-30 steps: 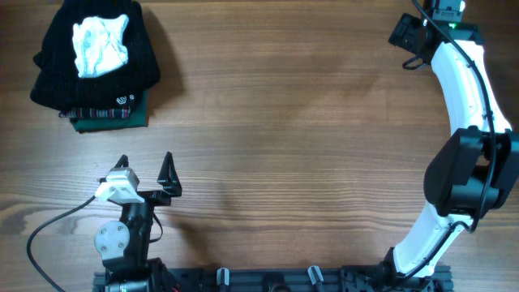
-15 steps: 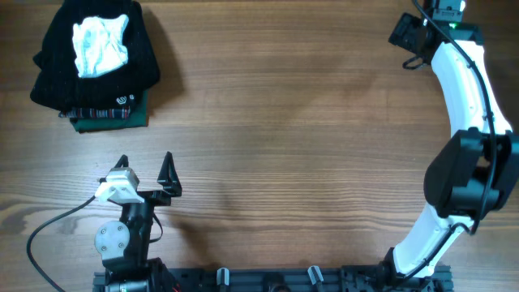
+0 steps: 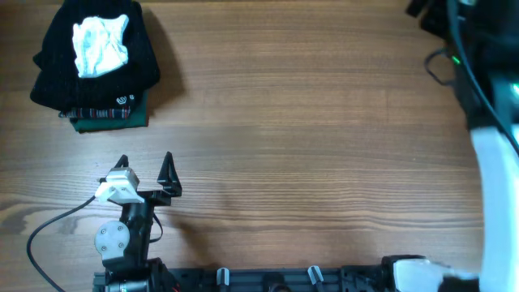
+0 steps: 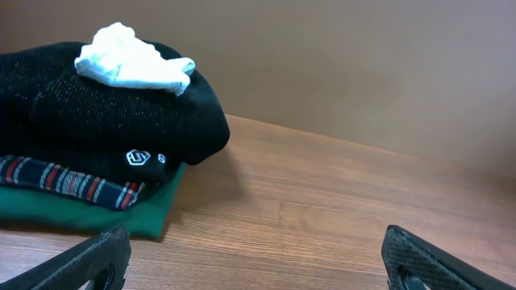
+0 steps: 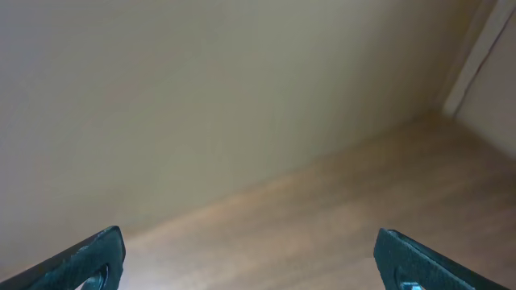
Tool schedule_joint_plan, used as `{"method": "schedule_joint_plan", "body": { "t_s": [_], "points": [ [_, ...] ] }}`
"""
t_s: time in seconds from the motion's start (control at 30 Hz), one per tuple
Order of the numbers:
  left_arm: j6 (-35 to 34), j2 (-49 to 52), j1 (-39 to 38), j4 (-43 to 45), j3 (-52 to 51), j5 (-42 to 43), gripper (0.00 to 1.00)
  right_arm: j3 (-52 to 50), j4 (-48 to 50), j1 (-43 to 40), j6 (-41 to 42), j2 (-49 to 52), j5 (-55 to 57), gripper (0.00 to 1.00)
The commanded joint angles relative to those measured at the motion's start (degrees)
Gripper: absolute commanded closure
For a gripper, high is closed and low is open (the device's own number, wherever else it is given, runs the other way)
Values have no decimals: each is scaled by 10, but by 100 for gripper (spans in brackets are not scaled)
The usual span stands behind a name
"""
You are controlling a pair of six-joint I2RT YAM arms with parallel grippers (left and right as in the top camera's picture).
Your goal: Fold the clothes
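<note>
The small pale blue-white garment [image 3: 100,45] lies crumpled on top of a black knit garment [image 3: 89,73] at the table's far left. It also shows in the left wrist view [image 4: 133,63], upper left. My left gripper [image 3: 146,166] is open and empty near the front left, well short of the pile; its fingertips frame bare wood [image 4: 254,270]. My right arm [image 3: 491,122] is raised close under the overhead camera at the right edge, its gripper out of that view. In the right wrist view the right gripper [image 5: 250,266] is open and empty, facing wood and a wall.
The black knit garment [image 4: 97,121] rests on a folded dark green garment with plaid trim [image 3: 105,118], also in the left wrist view [image 4: 72,189]. A cable [image 3: 49,231] runs from the left arm's wrist. The table's back edge meets a wall.
My right arm has lifted from the far right corner toward the overhead camera and now looms large and blurred. The left arm and the pile have not moved.
</note>
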Motion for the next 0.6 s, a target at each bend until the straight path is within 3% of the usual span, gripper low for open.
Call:
{"method": "schedule_joint_plan", "body": {
  "t_s": [0.0,0.17,0.33,0.57],
  "points": [
    [-5,-7,5,0,-5,-9,0,-99,58,-2,2,-99,-11,0],
    [-5,-7,5,0,-5,-9,0,-311,219,-3,-6,-242,-19,0],
    [-5,-7,5,0,-5,-9,0,-535,382,-19,-125,-374,-127,0],
    [-6,-7,5,0,-5,-9,0,-796,520,-62,-99,-535,-164,0]
  ]
}}
